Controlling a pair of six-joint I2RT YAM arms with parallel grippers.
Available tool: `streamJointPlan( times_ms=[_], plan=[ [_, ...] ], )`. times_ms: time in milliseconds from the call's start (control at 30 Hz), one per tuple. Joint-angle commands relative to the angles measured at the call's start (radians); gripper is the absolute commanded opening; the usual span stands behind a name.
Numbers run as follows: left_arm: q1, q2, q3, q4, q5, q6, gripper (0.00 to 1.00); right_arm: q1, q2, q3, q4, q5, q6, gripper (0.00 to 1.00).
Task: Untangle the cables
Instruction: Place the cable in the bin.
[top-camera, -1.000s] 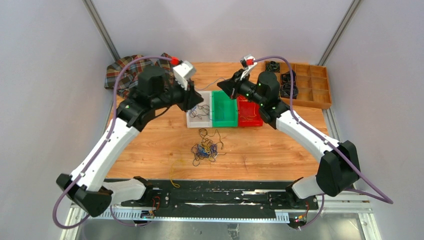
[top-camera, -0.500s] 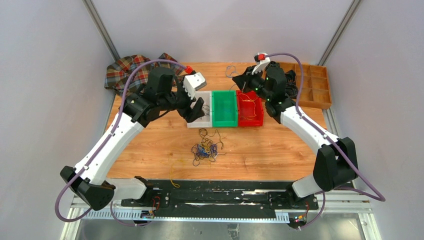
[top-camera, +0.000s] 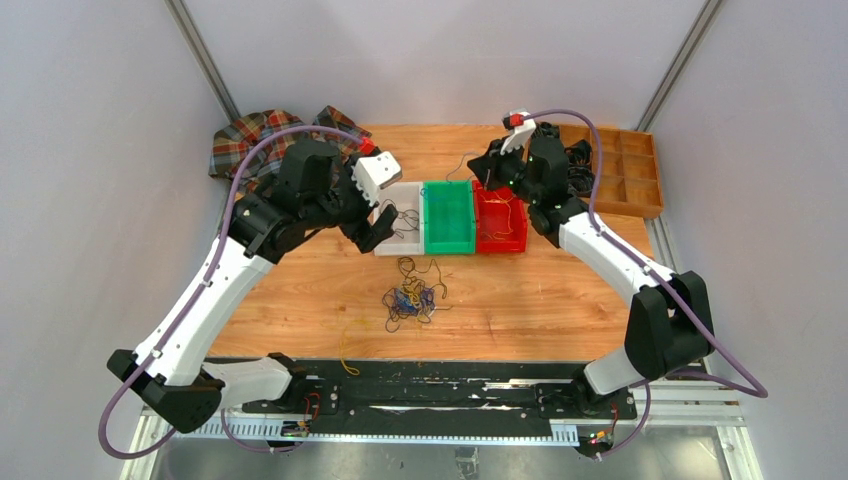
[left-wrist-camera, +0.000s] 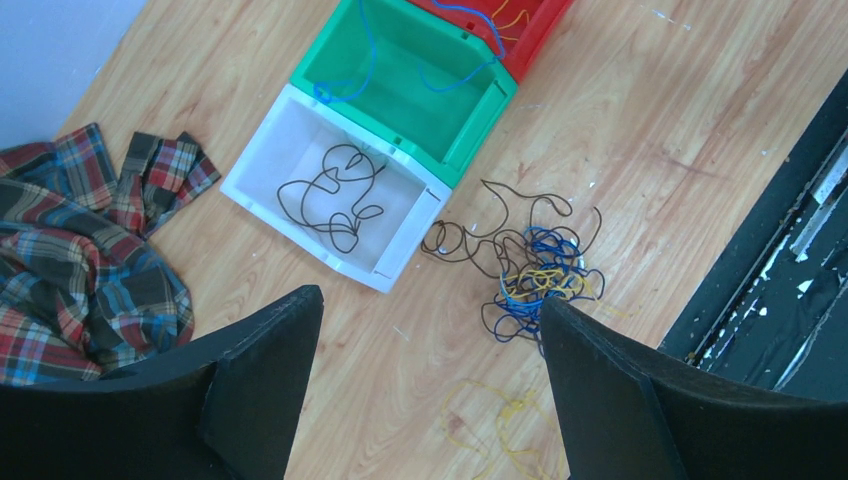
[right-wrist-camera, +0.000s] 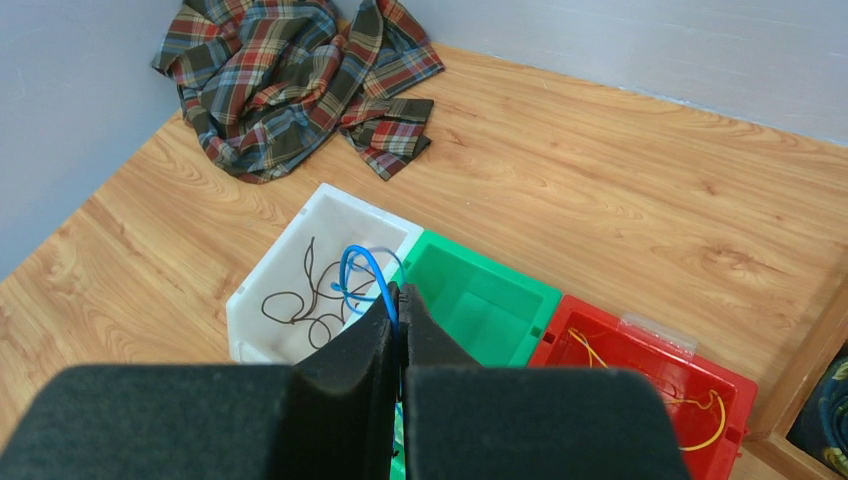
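1. The top view shows the whole brown wooden table (top-camera: 560, 290) and both white-and-black arms reaching over it. It also shows a wooden tray with many little boxes (top-camera: 640, 190) at the far right corner. The wrist views show only parts of this.
2. The left wrist view shows the left gripper (left-wrist-camera: 430, 300) best. Its two black fingers (left-wrist-camera: 260, 380) are spread wide apart, and nothing is between them. It hangs in the air above the table, near the white plastic box (left-wrist-camera: 290, 140).
3. The right wrist view shows the right gripper (right-wrist-camera: 400, 300) up close. Its fingers are pressed together, pinching one thin blue cable (right-wrist-camera: 360, 265). The top view is too far away to show this pinch.
4. Seen from the left wrist, the blue cable hangs down over the green plastic box (left-wrist-camera: 400, 110).
5. The tangled bundle of thin yellow, blue and black cables (left-wrist-camera: 535, 285) lies on the table. It sits between the boxes and the black strip (left-wrist-camera: 790, 230) at the near edge. The right wrist view does not show it.
6. There are three plastic boxes side by side in a row: white, green, and the red plastic box (left-wrist-camera: 535, 35).
7. One black cable (left-wrist-camera: 340, 228) lies curled in the white box. A yellow cable (right-wrist-camera: 712, 420) lies in the red box.
8. One loose yellow cable (left-wrist-camera: 490, 420) lies on the table near the bundle.
9. There is one crumpled checked cloth (right-wrist-camera: 290, 80), at the far left corner.
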Motion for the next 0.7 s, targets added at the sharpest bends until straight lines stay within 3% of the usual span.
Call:
streamJointPlan(
  times_ms=[0, 667],
  plan=[
    [-0.005, -0.034, 0.023, -0.011, -0.023, 0.017, 0.85, -0.008, -0.031, -0.029, -0.002, 0.013, -0.029, 0.01],
    [-0.005, -0.062, 0.017, -0.011, -0.028, 0.049, 0.85, 0.008, -0.098, -0.145, 0.013, 0.013, -0.032, 0.01]
  ],
)
